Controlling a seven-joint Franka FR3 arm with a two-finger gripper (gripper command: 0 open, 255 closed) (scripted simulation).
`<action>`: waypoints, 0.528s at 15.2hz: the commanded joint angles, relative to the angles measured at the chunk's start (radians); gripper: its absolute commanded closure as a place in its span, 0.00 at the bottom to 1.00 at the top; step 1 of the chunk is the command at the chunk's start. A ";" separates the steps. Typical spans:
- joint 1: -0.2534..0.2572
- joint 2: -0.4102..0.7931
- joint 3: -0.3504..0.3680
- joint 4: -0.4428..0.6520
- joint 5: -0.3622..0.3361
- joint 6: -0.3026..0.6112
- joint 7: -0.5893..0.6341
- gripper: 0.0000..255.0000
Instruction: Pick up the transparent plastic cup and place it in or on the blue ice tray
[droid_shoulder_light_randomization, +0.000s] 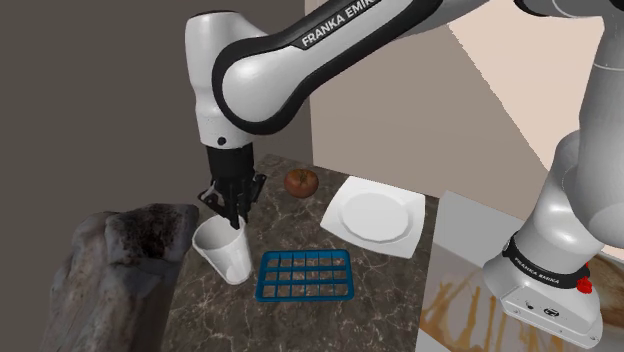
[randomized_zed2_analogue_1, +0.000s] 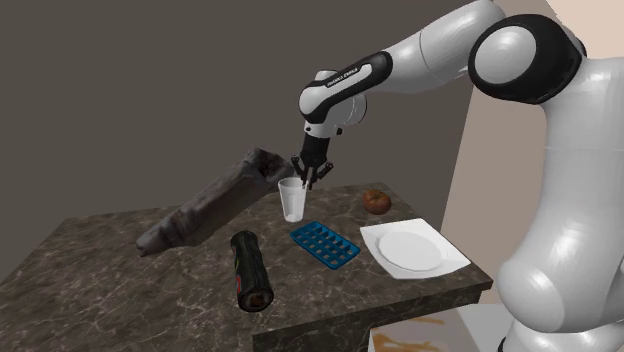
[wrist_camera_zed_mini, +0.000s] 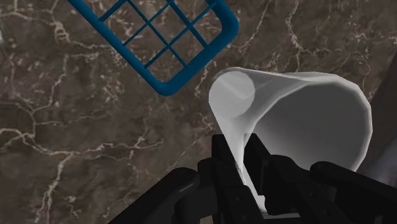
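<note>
A whitish translucent cup (droid_shoulder_light_randomization: 225, 252) (randomized_zed2_analogue_1: 292, 203) stands slightly tilted on the dark marble table, just beside the blue grid ice tray (droid_shoulder_light_randomization: 305, 275) (randomized_zed2_analogue_1: 323, 243). My black gripper (droid_shoulder_light_randomization: 234, 218) (randomized_zed2_analogue_1: 304, 181) comes down from above and is shut on the cup's wall at the rim, one finger inside and one outside. In the wrist view the cup (wrist_camera_zed_mini: 299, 114) flares out beyond the gripper (wrist_camera_zed_mini: 247, 173), and a corner of the tray (wrist_camera_zed_mini: 167, 88) lies just past the cup's base. I cannot tell whether the cup's base touches the table.
A white square plate (droid_shoulder_light_randomization: 372, 215) (randomized_zed2_analogue_1: 412, 248) lies beyond the tray, with a brown round fruit (droid_shoulder_light_randomization: 301, 182) (randomized_zed2_analogue_1: 376, 201) behind it. A long dark rocky object (droid_shoulder_light_randomization: 120, 270) (randomized_zed2_analogue_1: 215, 200) leans close to the cup. A dark cylinder (randomized_zed2_analogue_1: 250, 270) lies near the table's front edge.
</note>
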 joint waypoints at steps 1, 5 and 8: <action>0.000 -0.014 0.003 0.011 0.005 -0.020 0.002 1.00; -0.002 -0.032 0.004 0.044 0.009 -0.069 0.006 1.00; -0.004 -0.043 0.005 0.071 0.011 -0.106 0.009 1.00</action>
